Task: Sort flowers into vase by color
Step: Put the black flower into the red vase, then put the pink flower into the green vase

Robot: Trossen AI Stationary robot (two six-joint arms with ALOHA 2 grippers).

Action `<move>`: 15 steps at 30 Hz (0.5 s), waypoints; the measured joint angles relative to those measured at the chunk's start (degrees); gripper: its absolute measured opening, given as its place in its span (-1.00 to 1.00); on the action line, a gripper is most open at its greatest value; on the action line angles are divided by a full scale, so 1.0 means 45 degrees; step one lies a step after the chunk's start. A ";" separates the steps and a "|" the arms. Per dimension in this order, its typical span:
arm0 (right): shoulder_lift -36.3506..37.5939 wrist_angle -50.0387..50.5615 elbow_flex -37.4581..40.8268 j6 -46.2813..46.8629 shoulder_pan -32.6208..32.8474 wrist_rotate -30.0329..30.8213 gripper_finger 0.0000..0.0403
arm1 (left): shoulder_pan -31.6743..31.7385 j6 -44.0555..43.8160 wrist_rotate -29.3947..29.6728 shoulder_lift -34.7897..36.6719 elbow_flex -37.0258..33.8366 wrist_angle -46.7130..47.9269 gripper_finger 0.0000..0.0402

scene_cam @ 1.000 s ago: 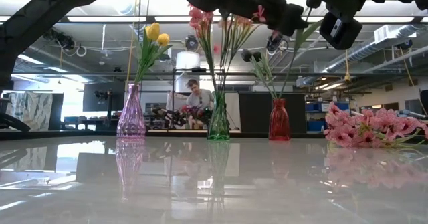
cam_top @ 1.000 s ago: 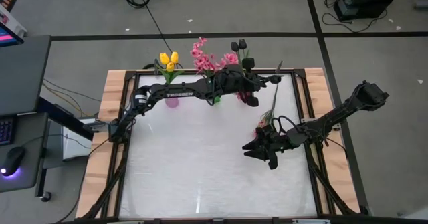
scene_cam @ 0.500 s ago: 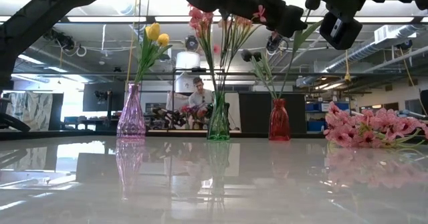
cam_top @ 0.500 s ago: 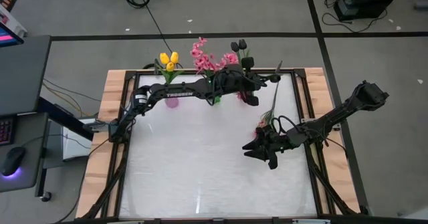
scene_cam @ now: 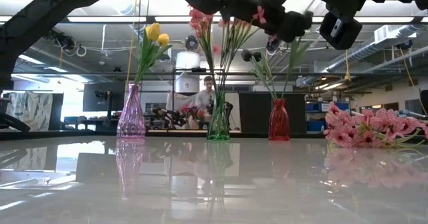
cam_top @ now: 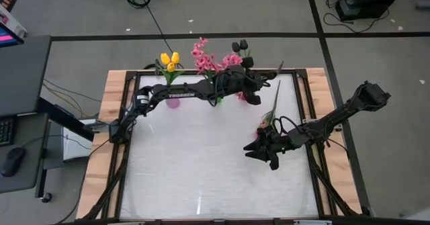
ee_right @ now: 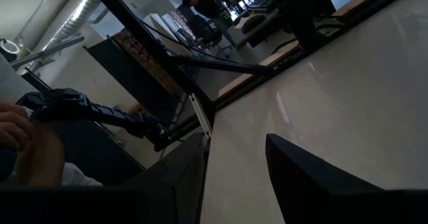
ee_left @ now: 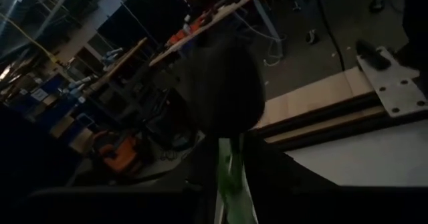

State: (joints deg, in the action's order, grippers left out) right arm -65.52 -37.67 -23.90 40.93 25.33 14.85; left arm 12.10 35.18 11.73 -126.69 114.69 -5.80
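Three vases stand along the far edge: a purple vase (scene_cam: 131, 114) with yellow tulips (scene_cam: 155, 33), a green vase (scene_cam: 218, 120) with pink sprays (scene_cam: 200, 17), and a red vase (scene_cam: 279, 120) with dark tulips (scene_cam: 251, 55). My left gripper (cam_top: 261, 84) reaches level over the red vase. It is open, with a dark tulip's green stem (ee_left: 231, 177) standing between its fingers and the tulip's head (ee_left: 224, 93) above. The stem's lower part (scene_cam: 293, 57) runs down toward the red vase. My right gripper (cam_top: 267, 154) hovers open near the right, holding nothing. My left gripper's fingers come level from the table's left and stand on either side of the dark tulip's stem (ee_left: 232, 164), just below its head. I cannot tell whether either finger touches the stem.
A pink spray (cam_top: 267, 125) lies on the table at the right, its blossoms (scene_cam: 374, 130) next to my right gripper and its stem (cam_top: 276, 97) pointing at the far edge. The wooden frame (cam_top: 114, 117) borders the white tabletop. A person moves in the room behind.
My left gripper has turned a little at the wrist over the red vase. The dark tulip's stem, which leaned toward the table's right, now stands nearer upright over the red vase. Its head still shows to the right of the gripper in the high view.
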 joint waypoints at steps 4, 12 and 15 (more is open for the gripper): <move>0.0000 0.0001 0.0000 0.0000 0.0000 0.0000 -0.15 | 0.0022 0.0005 0.0553 -0.0053 0.0000 0.0099 -0.57; 0.0000 0.0005 -0.0004 -0.0003 0.0002 0.0000 -0.15 | 0.0049 -0.0015 0.0837 -0.0053 0.0000 0.0098 -0.45; 0.0000 0.0005 0.0000 0.0000 0.0004 0.0000 -0.15 | -0.0064 -0.0011 0.1065 -0.0053 0.0000 0.0126 -0.39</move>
State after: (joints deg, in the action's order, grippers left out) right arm -65.52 -37.65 -23.90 40.93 25.34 14.85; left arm 11.81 35.13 16.53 -126.93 114.69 -5.24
